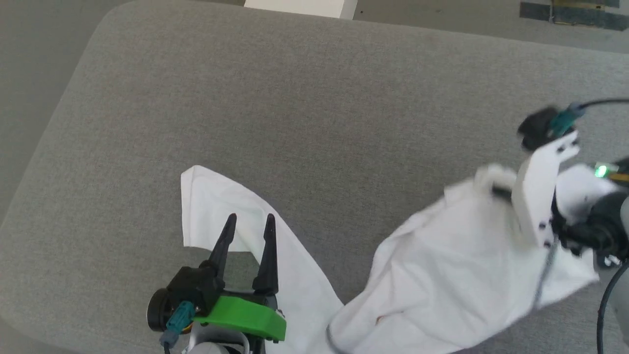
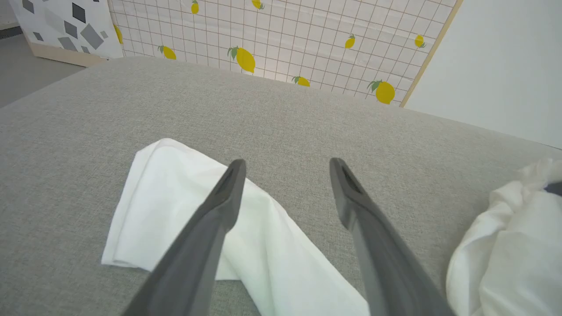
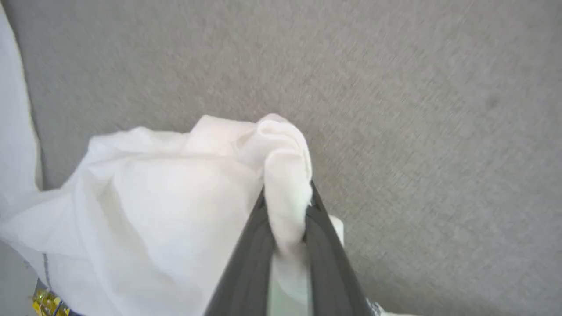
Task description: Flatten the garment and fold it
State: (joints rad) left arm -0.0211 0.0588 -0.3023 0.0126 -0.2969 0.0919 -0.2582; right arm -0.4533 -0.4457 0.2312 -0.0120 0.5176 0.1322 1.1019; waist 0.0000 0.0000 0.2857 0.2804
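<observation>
I see the garment (image 1: 442, 275) across the near part of my table (image 1: 314, 98).
A long strip of it reaches toward the near left, with my left fingers (image 1: 223, 243) over it. The bulk sits at near right, a bunch of it between my right fingers (image 3: 259, 245).

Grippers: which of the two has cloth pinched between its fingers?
The right gripper: its fingers clamp a bunched fold of the garment. The left gripper hovers open over a flat-lying part of it, gripping nothing.
</observation>
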